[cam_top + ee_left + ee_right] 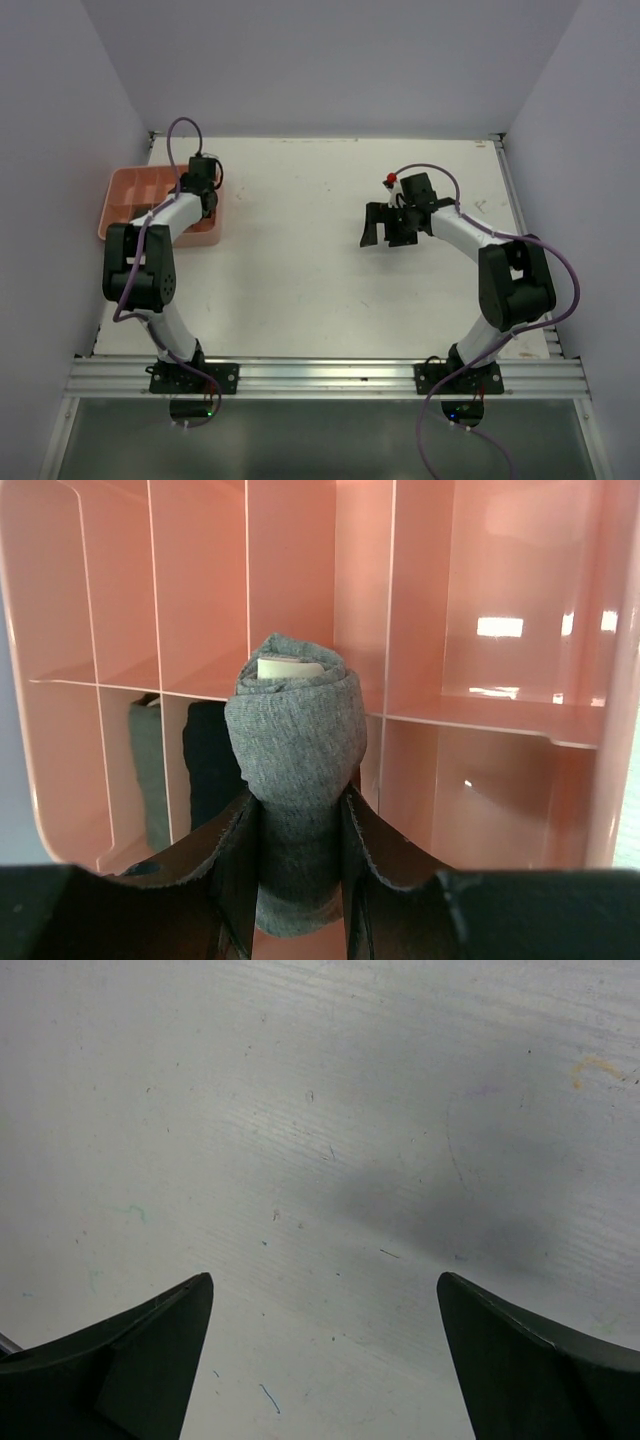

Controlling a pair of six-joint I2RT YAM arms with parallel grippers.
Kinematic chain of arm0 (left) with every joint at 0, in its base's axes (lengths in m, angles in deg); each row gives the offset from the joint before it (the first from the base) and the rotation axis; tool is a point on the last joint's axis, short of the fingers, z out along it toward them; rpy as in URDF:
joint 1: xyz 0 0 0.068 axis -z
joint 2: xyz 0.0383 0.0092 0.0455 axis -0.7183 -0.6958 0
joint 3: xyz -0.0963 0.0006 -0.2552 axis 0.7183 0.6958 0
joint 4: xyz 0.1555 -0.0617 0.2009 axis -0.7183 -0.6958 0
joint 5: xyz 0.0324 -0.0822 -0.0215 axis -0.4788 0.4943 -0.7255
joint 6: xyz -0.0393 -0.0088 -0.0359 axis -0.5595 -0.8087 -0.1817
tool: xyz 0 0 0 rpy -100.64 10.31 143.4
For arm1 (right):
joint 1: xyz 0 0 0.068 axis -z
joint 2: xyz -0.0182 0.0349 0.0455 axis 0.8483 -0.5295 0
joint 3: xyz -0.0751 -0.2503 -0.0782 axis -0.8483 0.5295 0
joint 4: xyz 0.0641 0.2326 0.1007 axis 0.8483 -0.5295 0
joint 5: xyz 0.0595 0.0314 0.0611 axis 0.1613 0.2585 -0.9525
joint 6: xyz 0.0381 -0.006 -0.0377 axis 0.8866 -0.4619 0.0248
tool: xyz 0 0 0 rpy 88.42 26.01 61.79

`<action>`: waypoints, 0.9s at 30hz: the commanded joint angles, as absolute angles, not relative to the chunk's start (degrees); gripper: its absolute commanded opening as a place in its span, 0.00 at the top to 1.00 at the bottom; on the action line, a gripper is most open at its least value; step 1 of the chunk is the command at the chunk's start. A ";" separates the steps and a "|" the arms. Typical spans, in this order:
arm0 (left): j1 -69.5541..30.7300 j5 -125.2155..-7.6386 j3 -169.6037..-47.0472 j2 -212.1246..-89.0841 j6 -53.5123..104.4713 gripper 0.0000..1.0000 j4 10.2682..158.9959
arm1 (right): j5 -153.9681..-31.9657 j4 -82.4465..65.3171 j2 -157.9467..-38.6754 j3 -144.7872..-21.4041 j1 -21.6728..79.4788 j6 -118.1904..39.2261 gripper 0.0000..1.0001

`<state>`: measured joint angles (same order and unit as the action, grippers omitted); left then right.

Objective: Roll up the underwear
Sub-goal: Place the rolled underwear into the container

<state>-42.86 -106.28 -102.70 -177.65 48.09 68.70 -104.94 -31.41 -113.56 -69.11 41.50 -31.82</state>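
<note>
A grey rolled underwear [295,720] stands on end between the fingers of my left gripper [300,802], which is shut on it above a compartment of the pink tray [500,780]. A pale label shows at the roll's top. Two other rolls sit in compartments to the left, one grey-green [147,770] and one black [210,765]. In the top view my left arm reaches over the tray [122,190] and hides the roll. My right gripper [325,1280] hangs open over bare table with nothing between its fingers, seen from above as the right gripper [388,228] right of centre.
The pink tray sits at the table's back left, against the left wall. Its thin dividers [390,630] split it into several compartments. White walls close in the table [300,290] on the left, back and right. A metal rail [320,375] runs along the near edge.
</note>
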 commanded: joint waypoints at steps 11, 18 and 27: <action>-44.51 -96.32 -109.54 -177.68 43.92 1.00 53.97 | -103.34 -30.47 -113.12 -70.48 41.60 -31.44 0.01; -44.51 -94.55 -111.04 -177.85 42.69 1.00 48.08 | -103.26 -30.29 -113.21 -70.57 41.60 -31.00 0.01; -46.43 -89.90 -110.95 -181.28 41.98 1.00 47.46 | -103.17 -30.56 -112.86 -70.30 41.68 -31.09 0.01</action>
<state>-45.29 -95.68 -110.15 -178.48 44.06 51.70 -104.20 -31.32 -113.56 -69.13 41.50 -31.77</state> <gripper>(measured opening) 0.348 0.986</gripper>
